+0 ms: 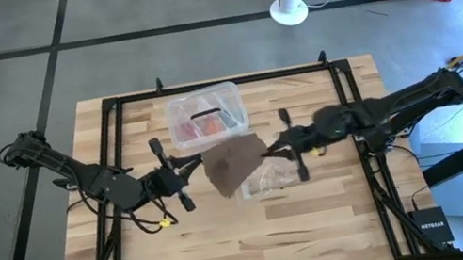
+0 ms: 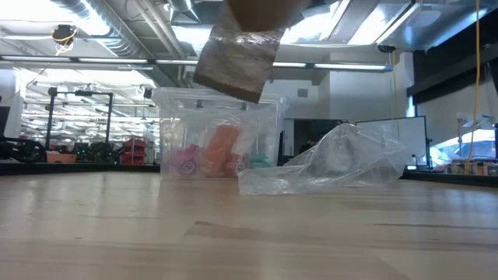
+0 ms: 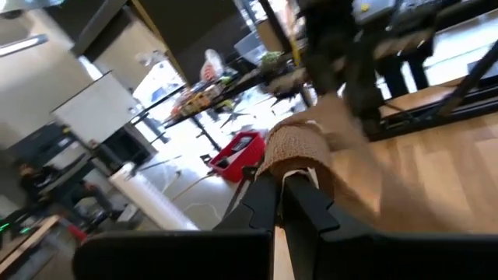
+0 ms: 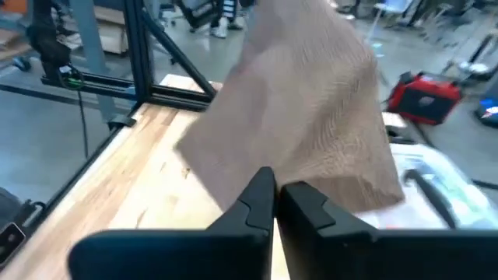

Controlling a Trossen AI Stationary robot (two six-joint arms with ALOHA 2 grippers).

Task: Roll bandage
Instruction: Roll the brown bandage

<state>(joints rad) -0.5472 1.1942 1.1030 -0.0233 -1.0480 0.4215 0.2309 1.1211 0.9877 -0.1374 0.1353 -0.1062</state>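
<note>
Claws: left (image 1: 189, 168) and right (image 1: 271, 151) each clench a bandage (image 1: 232, 162) end, suspending it above worktop (image 1: 260, 240) for rolling.

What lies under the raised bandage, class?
Under the bandage, held up by the left hand and right hand, lie bare table and part of the clear plastic bag; the rest beneath is covered.

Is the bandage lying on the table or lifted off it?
Lifted off. The bandage hangs between the left tool and right tool, both shut on it; the low view shows it above the table.
</note>
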